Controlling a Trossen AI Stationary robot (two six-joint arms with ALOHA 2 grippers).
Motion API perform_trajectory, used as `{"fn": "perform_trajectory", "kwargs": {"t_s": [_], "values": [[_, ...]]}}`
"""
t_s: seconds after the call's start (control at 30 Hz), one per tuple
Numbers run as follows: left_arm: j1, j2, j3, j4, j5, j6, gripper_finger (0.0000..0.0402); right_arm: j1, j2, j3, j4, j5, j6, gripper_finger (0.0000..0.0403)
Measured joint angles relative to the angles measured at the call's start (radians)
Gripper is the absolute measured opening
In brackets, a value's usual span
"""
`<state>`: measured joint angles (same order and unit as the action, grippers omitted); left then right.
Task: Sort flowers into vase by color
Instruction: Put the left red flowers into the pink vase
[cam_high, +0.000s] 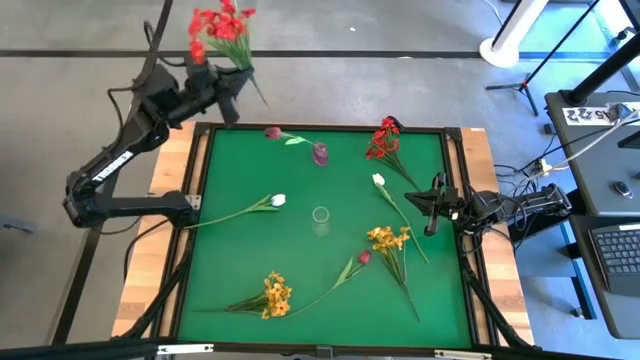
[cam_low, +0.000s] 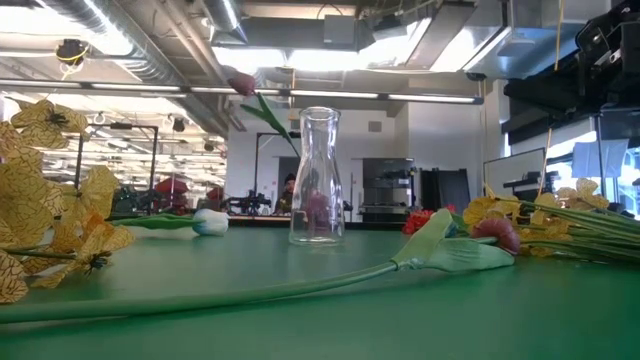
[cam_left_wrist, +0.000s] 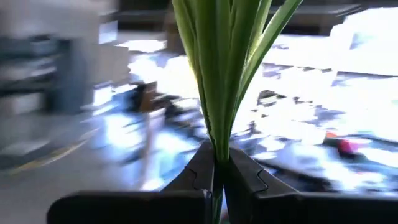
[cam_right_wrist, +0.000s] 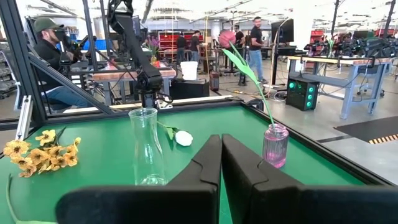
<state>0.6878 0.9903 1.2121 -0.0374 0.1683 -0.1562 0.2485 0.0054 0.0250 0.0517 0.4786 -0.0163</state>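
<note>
The left tool (cam_high: 232, 88) is clenched on the green stalks of a red flower bunch (cam_high: 222, 24), holding it past the far left corner of the worktop (cam_high: 240, 250), off the green mat. In the left wrist view the stalks (cam_left_wrist: 219, 74) rise straight from between the pressed-together fingers (cam_left_wrist: 196, 171). The right tool (cam_high: 432, 212) waits at the right edge of the worktop, its fingers closed together on nothing.

On the mat, a clear vase (cam_high: 320, 221) stands empty near the middle. A pink vase (cam_high: 320, 154) stands farther back and holds one dark magenta tulip (cam_high: 273, 133), which leans out to the left. A second red bunch (cam_high: 384, 140) lies near the far right corner. A white tulip (cam_high: 378, 181) lies just in front of it, and another white tulip (cam_high: 277, 200) lies left of the clear vase. A yellow bunch (cam_high: 387, 239) and a magenta tulip (cam_high: 364, 257) lie right of centre, and another yellow bunch (cam_high: 276, 294) lies near the front edge.
</note>
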Motion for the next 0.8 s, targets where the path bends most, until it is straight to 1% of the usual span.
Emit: {"fn": "perform_trajectory", "kwargs": {"t_s": [0.03, 0.1, 0.17, 0.27, 0.37, 0.43, 0.5, 0.67, 0.73, 0.8], "values": [[-0.046, 0.002, 0.0, 0.02, 0.014, 0.0, 0.0008, 0.0, 0.0, 0.0, 0.0, 0.0, 0.0, 0.0014], [-0.143, 0.014, -0.013, 0.071, 0.008, 0.014, 0.0008, 0.0, 0.0, 0.0, 0.0, 0.0, 0.0, 0.0014], [-0.245, 0.038, -0.042, 0.143, -0.037, 0.041, 0.0008, 0.0, 0.0, 0.0, 0.0, 0.0, 0.0, 0.0014], [-0.383, 0.098, -0.102, 0.242, -0.171, 0.119, 0.0008, 0.0, 0.0, 0.0, 0.0, 0.0, 0.0, 0.0014], [-0.482, 0.181, -0.158, 0.327, -0.349, 0.198, 0.0008, 0.0, 0.0, 0.0, 0.0, 0.0, 0.0, 0.0014], [-0.521, 0.24, -0.199, 0.435, -0.437, 0.227, 0.0008, 0.0, 0.0, 0.0, 0.0, 0.0, 0.0, 0.0014], [-0.544, 0.301, -0.238, 0.545, -0.488, 0.25, 0.0008, 0.0, 0.0, 0.0, 0.0, 0.0, 0.0, 0.0014], [-0.556, 0.454, -0.299, 0.761, -0.645, 0.313, 0.0008, 0.0, 0.0, 0.0, 0.0, 0.0, 0.0, 0.0014], [-0.544, 0.518, -0.308, 0.836, -0.675, 0.332, 0.0008, 0.0, 0.0, 0.0, 0.0, 0.0, 0.0, 0.0014], [-0.53, 0.576, -0.308, 0.882, -0.678, 0.344, 0.0008, 0.0, 0.0, 0.0, 0.0, 0.0, 0.0, 0.0014]]}}
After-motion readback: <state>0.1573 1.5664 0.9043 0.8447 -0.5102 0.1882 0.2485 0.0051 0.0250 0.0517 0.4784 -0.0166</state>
